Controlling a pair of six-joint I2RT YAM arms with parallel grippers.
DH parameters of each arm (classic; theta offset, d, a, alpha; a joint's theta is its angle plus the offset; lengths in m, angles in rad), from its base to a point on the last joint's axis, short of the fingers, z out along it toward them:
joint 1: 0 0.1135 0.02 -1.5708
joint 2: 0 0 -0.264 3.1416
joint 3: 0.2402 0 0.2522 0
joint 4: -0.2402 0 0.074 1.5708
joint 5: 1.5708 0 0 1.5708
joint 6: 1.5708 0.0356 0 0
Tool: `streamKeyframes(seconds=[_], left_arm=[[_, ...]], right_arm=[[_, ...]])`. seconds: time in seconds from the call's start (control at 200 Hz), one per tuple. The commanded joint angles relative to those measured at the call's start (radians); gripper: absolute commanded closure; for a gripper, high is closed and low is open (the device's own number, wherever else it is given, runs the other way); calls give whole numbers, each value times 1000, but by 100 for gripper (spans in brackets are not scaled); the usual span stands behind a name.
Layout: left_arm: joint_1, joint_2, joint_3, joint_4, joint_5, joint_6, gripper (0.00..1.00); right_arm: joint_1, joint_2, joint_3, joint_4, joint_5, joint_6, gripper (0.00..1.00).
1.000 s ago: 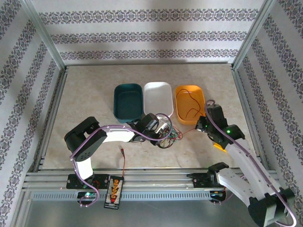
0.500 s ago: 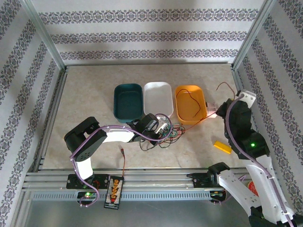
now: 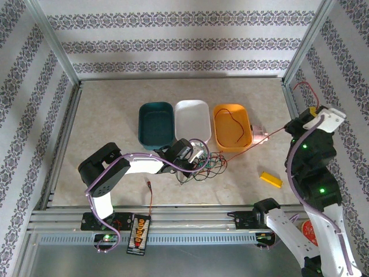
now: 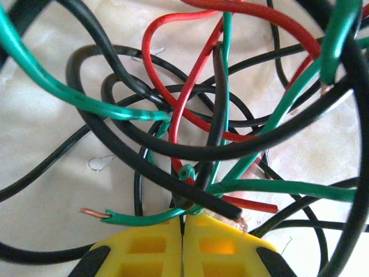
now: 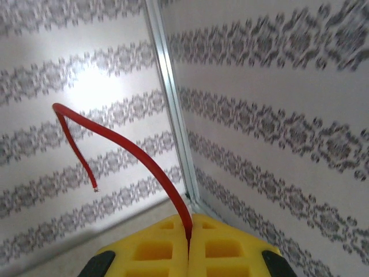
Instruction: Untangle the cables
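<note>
Clenching left gripper (image 4: pixel 183 222): yellow jaws pinch glossy knotted cables (image 4: pixel 190 138), middle of table (image 3: pixel 109 127).
Right gripper (image 5: pixel 189 228): clamped on thin taut red cable (image 5: pixel 124 138) above table's right edge.

The cables (image 4: pixel 214 115) are red, green and black, the walls (image 3: pixel 173 43) floral-striped.

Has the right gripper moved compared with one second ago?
Yes. The right gripper, shut on the red cable, has gone from beside the orange bin rightward toward the right wall, stretching the cable.
</note>
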Motion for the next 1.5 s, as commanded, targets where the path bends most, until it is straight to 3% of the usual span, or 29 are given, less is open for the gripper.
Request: streamKeyframes(seconds=[0.0,0.185,0.42,0.655,1.144,1.494], left_arm=[[-6,21,-38,-128,-42,14,96],[-6,26,-43,-122,-39,13,96],[-6,35,-55,-115,-41,12,96],[-7,31,-44,-100,-38,4,96],[-7,-13,-38,-87,-50,-11,94],[-7,-16,-43,-82,-54,-16,93]], right_arm=[[-18,-16,69,146,-10,-70,100],[-22,20,153,174,-86,-89,100],[-23,124,363,183,-319,-132,100],[-22,312,544,72,-507,-95,100],[-41,617,578,105,-498,-168,100],[-46,617,382,54,-447,-94,100]])
